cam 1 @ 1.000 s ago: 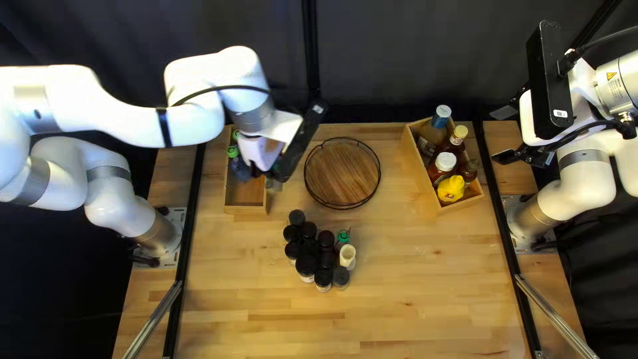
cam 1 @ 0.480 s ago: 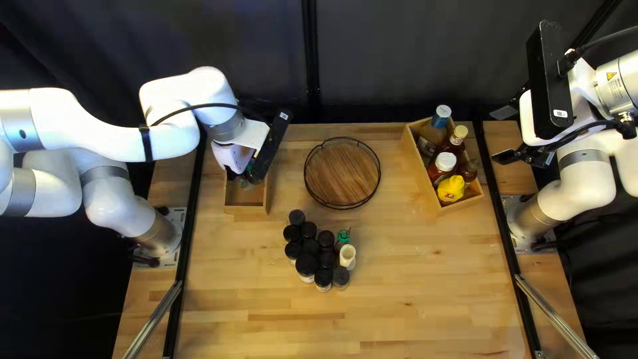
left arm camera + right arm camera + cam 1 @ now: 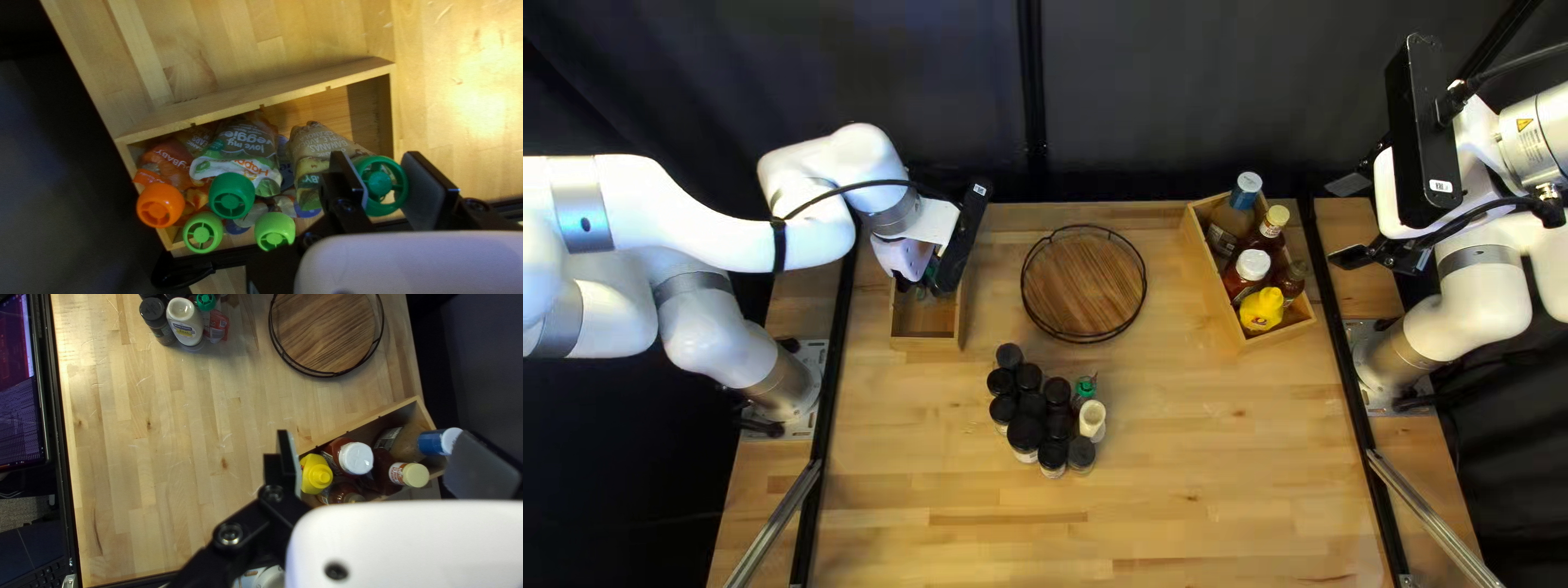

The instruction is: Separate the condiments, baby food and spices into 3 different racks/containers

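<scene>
- The left end effector (image 3: 913,281) is clenched on the green cap (image 3: 379,186) of a tan pouch (image 3: 318,158), over the left wooden box (image 3: 926,342).
- Beside that pouch in the box, more baby food pouches (image 3: 245,149) show orange and green caps.
- Just beside the box is a round wooden tray (image 3: 1084,283) with a dark wire rim.
- Nearer on the surface (image 3: 1198,468), dark-lidded jars (image 3: 1025,432) cluster with a cream bottle (image 3: 1092,417) and a green-topped bottle (image 3: 1085,389).
- The right wooden box (image 3: 1207,285), set at an angle, holds condiment bottles (image 3: 1252,265), one yellow.
- The right end effector (image 3: 1347,223) is released, its fingers wide apart.
</scene>
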Controlling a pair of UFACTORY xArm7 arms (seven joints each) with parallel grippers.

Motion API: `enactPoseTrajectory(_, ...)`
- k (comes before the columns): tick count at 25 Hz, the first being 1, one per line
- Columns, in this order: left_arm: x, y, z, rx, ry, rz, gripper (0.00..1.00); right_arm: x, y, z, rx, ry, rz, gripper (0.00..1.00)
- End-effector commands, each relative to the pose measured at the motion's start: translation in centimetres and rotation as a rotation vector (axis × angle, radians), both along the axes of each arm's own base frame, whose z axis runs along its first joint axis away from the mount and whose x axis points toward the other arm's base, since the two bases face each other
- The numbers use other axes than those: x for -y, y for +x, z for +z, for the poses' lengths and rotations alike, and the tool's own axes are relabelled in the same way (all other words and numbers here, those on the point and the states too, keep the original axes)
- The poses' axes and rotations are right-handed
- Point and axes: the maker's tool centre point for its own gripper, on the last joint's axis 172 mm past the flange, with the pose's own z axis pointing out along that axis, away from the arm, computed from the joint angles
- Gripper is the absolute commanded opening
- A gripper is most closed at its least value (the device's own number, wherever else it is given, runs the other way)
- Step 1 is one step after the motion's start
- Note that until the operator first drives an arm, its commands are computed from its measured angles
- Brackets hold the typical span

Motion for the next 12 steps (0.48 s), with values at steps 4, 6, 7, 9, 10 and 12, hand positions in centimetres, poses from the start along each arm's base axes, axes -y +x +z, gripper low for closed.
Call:
enactPoseTrajectory(4,0.6,0.5,-0.2,-0.003,0.024,0.027,1.0,0.0,0.0,0.0,0.0,0.0,0.0,1.0)
enactPoseTrajectory(6,1.4,1.3,0.4,-0.002,0.017,0.02,1.0,0.0,0.0,0.0,0.0,0.0,0.0,1.0)
enactPoseTrajectory(7,2.2,1.9,1.0,0.0,0.006,0.011,1.0,0.0,0.0,0.0,0.0,0.0,0.0,1.0)
enactPoseTrajectory(9,3.6,3.1,1.8,0.007,-0.022,-0.012,1.0,0.0,0.0,0.0,0.0,0.0,0.0,1.0)
enactPoseTrajectory(10,4.4,3.9,2.2,0.011,-0.038,-0.025,1.0,0.0,0.0,0.0,0.0,0.0,0.0,1.0)
enactPoseTrajectory(12,5.8,5.6,2.6,0.014,-0.081,-0.048,1.0,0.0,0.0,0.0,0.0,0.0,0.0,1.0)
